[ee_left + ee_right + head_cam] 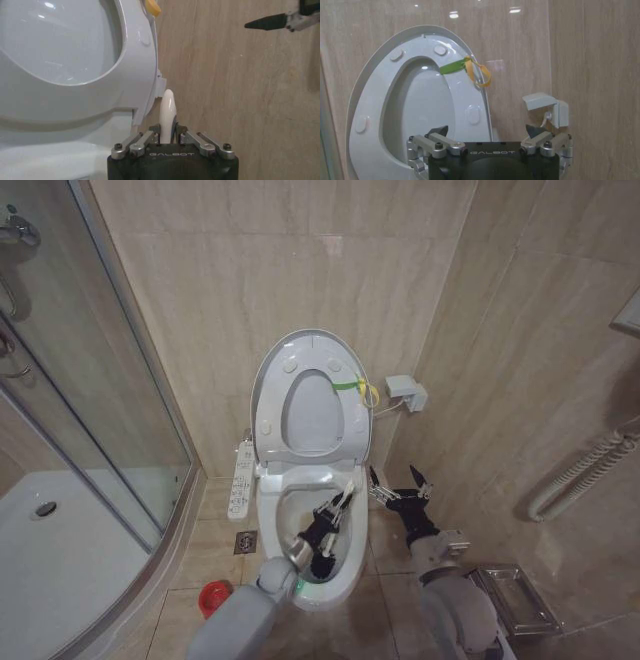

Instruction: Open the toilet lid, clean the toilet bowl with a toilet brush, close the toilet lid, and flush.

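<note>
Toilet bowl (352,565) stands against beige tiled wall (300,270).

The toilet lid (272,380) and the raised seat (380,123) against it look like smooth, glossy white plastic that catches the lights, with a yellow-green band (470,69) of thin, rubbery-looking material at the edge, while the toilet bowl (352,565) has the harder shine of glazed ceramic. The toilet brush (167,114) handle is smooth, slightly shiny white plastic, pinched between the black fingertips of the matt black left gripper (169,131). The wall (600,45) is polished beige tile with faint veining, and the shower screen (90,380) is clear glass.
</note>
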Controlling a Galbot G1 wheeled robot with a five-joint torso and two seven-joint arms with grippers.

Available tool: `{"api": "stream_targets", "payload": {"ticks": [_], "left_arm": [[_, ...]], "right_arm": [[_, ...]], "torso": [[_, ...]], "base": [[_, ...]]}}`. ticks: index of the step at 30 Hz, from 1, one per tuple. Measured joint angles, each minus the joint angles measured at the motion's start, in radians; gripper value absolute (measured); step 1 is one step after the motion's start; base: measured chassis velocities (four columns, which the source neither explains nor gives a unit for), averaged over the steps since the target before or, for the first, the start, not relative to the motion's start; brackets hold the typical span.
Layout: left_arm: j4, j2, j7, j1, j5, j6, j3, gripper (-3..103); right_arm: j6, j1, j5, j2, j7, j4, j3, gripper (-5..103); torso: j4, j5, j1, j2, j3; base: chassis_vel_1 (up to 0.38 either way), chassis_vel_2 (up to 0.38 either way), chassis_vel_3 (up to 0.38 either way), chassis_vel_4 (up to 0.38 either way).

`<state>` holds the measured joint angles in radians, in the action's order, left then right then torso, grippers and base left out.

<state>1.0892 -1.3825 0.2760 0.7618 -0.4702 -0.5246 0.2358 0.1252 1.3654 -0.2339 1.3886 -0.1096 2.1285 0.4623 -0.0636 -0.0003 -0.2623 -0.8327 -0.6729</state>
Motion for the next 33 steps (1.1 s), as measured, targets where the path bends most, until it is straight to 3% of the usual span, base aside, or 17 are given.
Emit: {"api": "stream_targets", "payload": {"ticks": [10, 33], "left_arm": [[0.164, 0.044, -0.043, 0.122, 0.042, 0.031, -0.013, 19], [0.272, 0.159, -0.045, 0.278, 0.056, 0.035, -0.057, 19]], "right_arm": [[0.000, 0.000, 0.000, 0.000, 0.000, 0.000, 0.000, 100], [0.000, 0.000, 0.000, 0.000, 0.000, 0.000, 0.000, 100]], "torso": [[0.0000, 0.0005, 0.000, 0.000, 0.000], [0.0003, 0.0003, 0.000, 0.000, 0.000]], "base": [[0.000, 0.000, 0.000, 0.000], [0.000, 0.000, 0.000, 0.000]]}}
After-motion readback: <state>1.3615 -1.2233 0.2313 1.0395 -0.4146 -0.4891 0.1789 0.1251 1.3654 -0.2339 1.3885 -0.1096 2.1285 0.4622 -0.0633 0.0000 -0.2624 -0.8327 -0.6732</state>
